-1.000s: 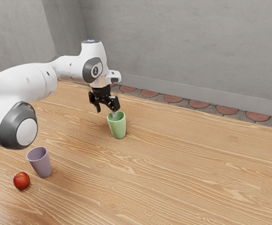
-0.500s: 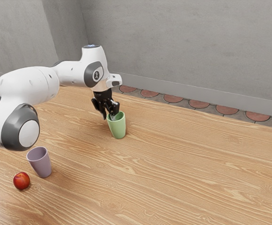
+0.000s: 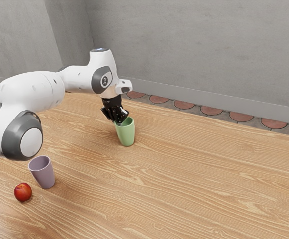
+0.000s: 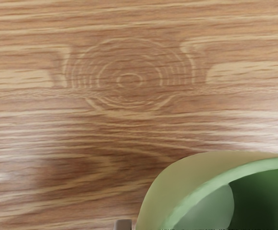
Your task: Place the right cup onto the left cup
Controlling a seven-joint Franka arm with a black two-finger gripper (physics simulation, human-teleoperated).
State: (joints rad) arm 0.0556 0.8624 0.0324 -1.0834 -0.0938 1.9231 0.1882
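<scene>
At the green cup's rim, on the side toward the arm, my black gripper (image 3: 118, 119) is shut on the cup wall, low over the table. The green cup (image 3: 126, 133) stands roughly upright. In the wrist view the green cup (image 4: 177, 184) shows its rim and part of its inside, with a small piece of one of my fingers (image 4: 123, 224) beside its outer wall. A purple cup (image 3: 43, 173) stands upright, mouth up, nearer the exterior view's lower left, well apart from the green one.
A red round fruit (image 3: 23, 192) lies close beside the purple cup on the wooden table (image 3: 184, 174). The arm's large white joints hang above the table at the exterior view's left. A grey wall rises behind the table's far edge.
My hand has come down slightly and shifted toward the exterior view's right. The fingers, spread wide before, have closed at the green cup's rim, and that cup has shifted very slightly.
</scene>
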